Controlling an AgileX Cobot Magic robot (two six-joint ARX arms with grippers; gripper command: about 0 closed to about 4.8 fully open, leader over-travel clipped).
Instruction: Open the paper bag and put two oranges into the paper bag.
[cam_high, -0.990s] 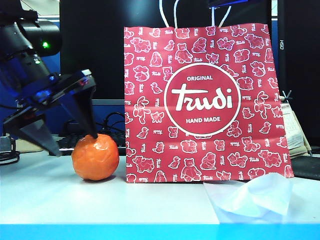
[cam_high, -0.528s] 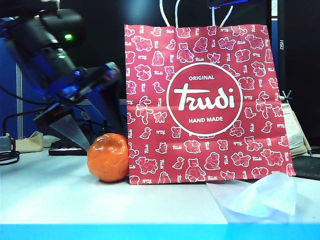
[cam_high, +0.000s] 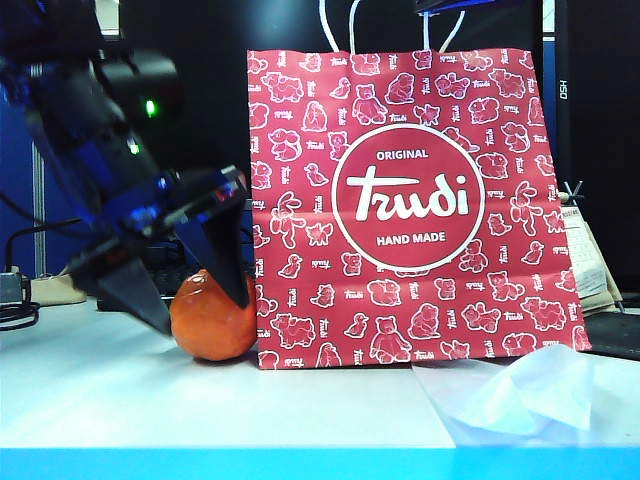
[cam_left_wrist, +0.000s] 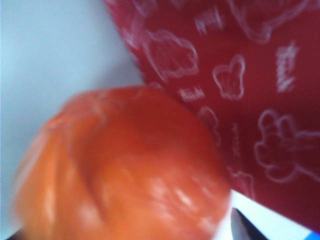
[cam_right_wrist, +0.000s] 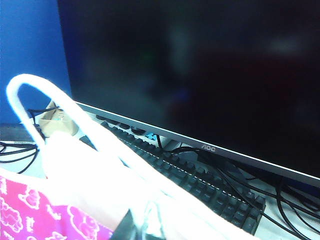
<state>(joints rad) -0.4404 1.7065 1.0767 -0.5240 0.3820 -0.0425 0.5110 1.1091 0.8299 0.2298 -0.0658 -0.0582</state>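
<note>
On the white worktop (cam_high: 200, 410), the red paper bag (cam_high: 410, 205) stands upright, and one orange (cam_high: 210, 320) rests against its lower left corner. The left tool (cam_high: 190, 300) is wide open, its two dark fingers on both sides of this orange, not closed on it. The right tool (cam_right_wrist: 137, 227), above the bag's top edge, is closed on a white cord handle (cam_right_wrist: 30, 87).

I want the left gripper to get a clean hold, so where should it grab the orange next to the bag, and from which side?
Grip the orange across its widest middle, coming down from above. It is round and sits on the table against the paper bag, so a side approach from the bag is blocked. The left gripper already straddles it with open jaws, one finger in front, one behind.
</note>
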